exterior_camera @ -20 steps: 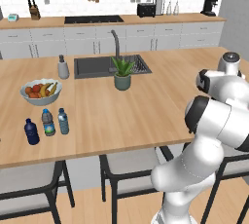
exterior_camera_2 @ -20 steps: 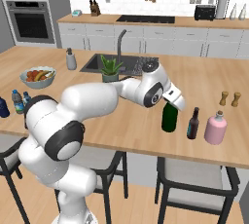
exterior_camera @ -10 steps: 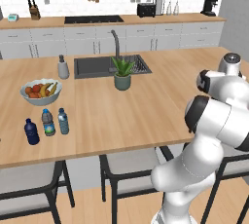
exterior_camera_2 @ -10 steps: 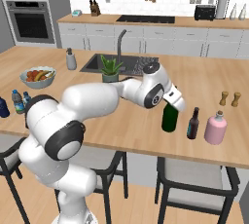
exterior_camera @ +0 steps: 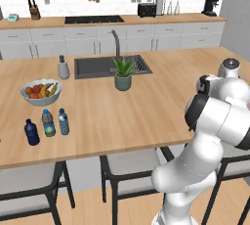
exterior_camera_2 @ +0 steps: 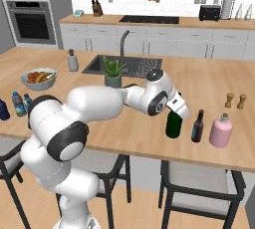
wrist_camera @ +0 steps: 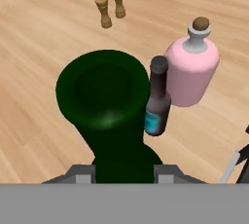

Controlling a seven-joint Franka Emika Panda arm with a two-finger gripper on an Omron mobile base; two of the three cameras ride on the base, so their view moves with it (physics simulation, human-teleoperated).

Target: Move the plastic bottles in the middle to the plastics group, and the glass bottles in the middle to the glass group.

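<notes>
Jaws (wrist_camera: 124,172) around green bottle (exterior_camera_2: 173,125), wooden island counter (exterior_camera_2: 124,123)

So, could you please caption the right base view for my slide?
Robot arm holds the green bottle upright on the island counter, beside a slim dark bottle.

You see a glossy dark-green glass bottle (wrist_camera: 104,101) (faint sheen on its rim) on the matt, wood-grain counter (wrist_camera: 44,47).

No text, brand or number can be read anywhere; the blue label on the slim dark bottle (wrist_camera: 157,102) at the frame's centre right is a plain blur
</notes>
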